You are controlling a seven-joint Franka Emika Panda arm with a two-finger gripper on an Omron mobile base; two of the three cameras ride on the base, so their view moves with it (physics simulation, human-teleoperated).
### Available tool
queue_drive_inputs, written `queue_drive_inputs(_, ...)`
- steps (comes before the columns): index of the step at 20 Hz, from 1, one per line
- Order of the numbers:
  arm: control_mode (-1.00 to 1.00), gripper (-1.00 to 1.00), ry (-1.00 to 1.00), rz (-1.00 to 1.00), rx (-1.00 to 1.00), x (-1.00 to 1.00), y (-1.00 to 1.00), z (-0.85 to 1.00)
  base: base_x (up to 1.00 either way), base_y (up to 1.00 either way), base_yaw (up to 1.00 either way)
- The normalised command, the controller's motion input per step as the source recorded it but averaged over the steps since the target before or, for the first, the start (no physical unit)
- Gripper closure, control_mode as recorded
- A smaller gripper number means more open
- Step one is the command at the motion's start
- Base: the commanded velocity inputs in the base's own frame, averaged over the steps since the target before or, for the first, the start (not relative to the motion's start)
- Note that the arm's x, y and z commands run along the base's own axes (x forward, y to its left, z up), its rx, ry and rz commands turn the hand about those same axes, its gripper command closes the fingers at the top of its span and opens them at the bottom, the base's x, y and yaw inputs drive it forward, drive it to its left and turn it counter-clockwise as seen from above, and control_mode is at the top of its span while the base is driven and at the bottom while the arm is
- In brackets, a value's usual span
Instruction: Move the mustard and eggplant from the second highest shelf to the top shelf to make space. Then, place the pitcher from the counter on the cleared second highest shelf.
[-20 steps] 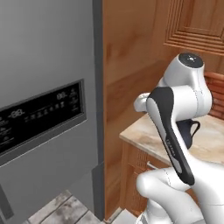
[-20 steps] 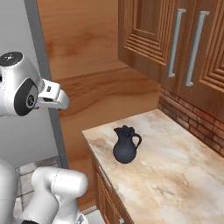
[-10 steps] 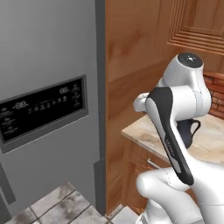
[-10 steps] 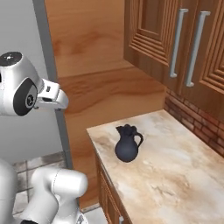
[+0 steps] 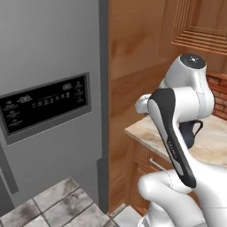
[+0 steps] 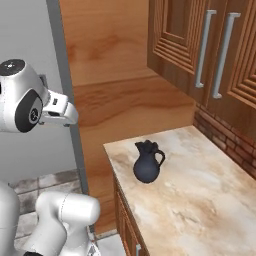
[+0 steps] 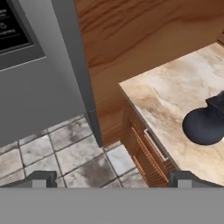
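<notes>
The dark pitcher stands upright near the left end of the beige counter. In the hand view the pitcher lies at the right edge, on the counter. In the left base view my arm hides most of the pitcher. My gripper is open, its fingertips far apart, nothing between them. It hangs above the floor in front of the counter's left end, well away from the pitcher. The mustard, the eggplant, the second highest shelf and the top shelf are hidden behind the open grey fridge door.
A tall wooden panel stands between the fridge and the counter. Wooden wall cabinets hang over the counter. Below it sit a drawer front with a metal handle and a tiled floor. A dark control panel is set into the fridge door.
Both base views have shifted slightly, so the base has moved a little. The pitcher has stayed put on the counter, and the gripper has stayed open.
</notes>
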Motion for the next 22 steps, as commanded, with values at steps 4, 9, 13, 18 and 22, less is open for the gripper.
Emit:
queue_drive_inputs(4, 1.0, -1.0, 0.0, 0.0, 0.0, 0.0, 0.0, 0.0, -0.31, -0.33, 0.09)
queue_drive_inputs(9, 1.0, -1.0, 0.0, 0.0, 0.0, 0.0, 0.0, 0.0, -0.4, -0.3, 0.08)
queue_drive_inputs(13, 1.0, -1.0, 0.0, 0.0, 0.0, 0.0, 0.0, 0.0, -0.39, -0.17, 0.06)
queue_drive_inputs(18, 1.0, -1.0, 0.0, 0.0, 0.0, 0.0, 0.0, 0.0, -0.24, -0.04, 0.03)
queue_drive_inputs(22, 1.0, -1.0, 0.0, 0.0, 0.0, 0.0, 0.0, 0.0, -0.01, 0.0, 0.0)
